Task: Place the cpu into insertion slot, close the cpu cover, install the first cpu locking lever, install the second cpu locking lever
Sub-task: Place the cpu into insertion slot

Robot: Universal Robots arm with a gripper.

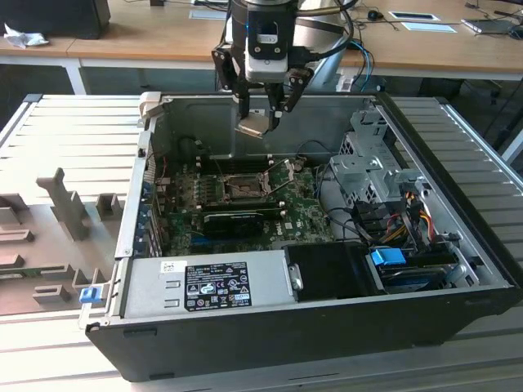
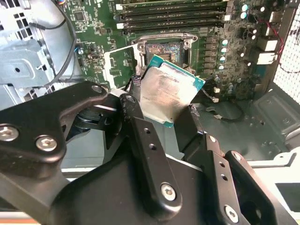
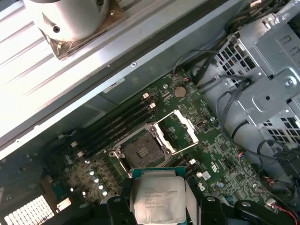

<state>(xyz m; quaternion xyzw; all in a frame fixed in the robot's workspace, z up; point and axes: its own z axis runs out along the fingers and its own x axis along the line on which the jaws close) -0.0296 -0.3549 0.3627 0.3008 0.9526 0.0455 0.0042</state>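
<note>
**Task status.** No step was complete. The cpu point(image 1: 252, 125) hung in the air over the open computer case point(image 1: 327, 335). It was raised clear of the green circuit board point(image 1: 304, 219) and sat apart from the insertion slot point(image 3: 143, 151). In both wrist views the slot lay bare, with its dark contact field exposed inside the silver rim. The cpu cover point(image 3: 189, 126) stood swung up and open just beside the slot. Judged from this layout, four steps were outstanding: seating the cpu, closing the cover, and both locking-lever steps.

**Gripper state.** The gripper point(image 1: 261, 116) pointed down into the case. Its fingers point(image 2: 140, 133) were closed partway, to the width of the chip, and pinched the cpu by two opposite edges. The silvery face of the chip showed in both wrist views, and in the exterior view the chip sat tilted. The fingers touched nothing else.
</note>
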